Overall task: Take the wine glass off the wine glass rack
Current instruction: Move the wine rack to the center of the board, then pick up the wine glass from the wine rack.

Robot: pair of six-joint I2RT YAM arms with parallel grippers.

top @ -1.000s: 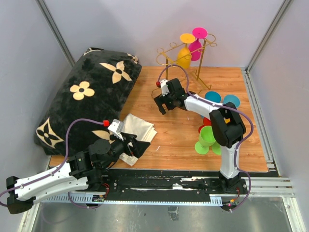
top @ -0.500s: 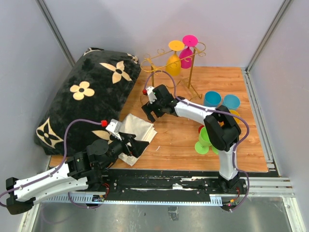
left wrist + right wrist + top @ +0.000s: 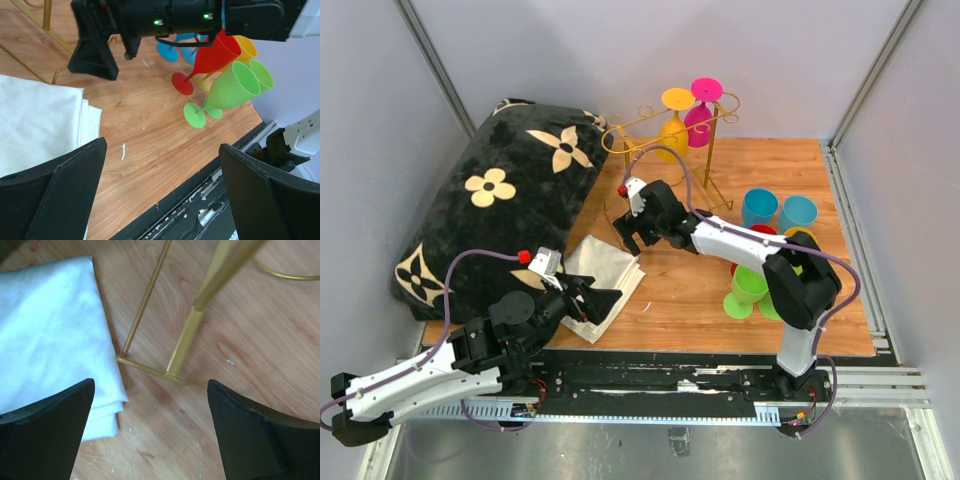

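The wine glass rack [image 3: 711, 150] stands near the wooden table's [image 3: 670, 300] back edge, its top rail running left to right. A yellow wine glass [image 3: 673, 132] and a pink wine glass [image 3: 698, 122] hang from it side by side, bowls down, stems upright. The right gripper [image 3: 630, 238], jaws wide and holding nothing, hovers at the rack's foot beside a folded cloth [image 3: 605, 270]. The left gripper [image 3: 603, 303], likewise spread, sits over the cloth's near edge. Open wood lies right of the cloth.

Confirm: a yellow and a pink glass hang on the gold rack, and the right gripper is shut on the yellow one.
No. The yellow glass and pink glass hang on the gold rack, but the right gripper is open above the rack's foot; the right wrist view shows it.
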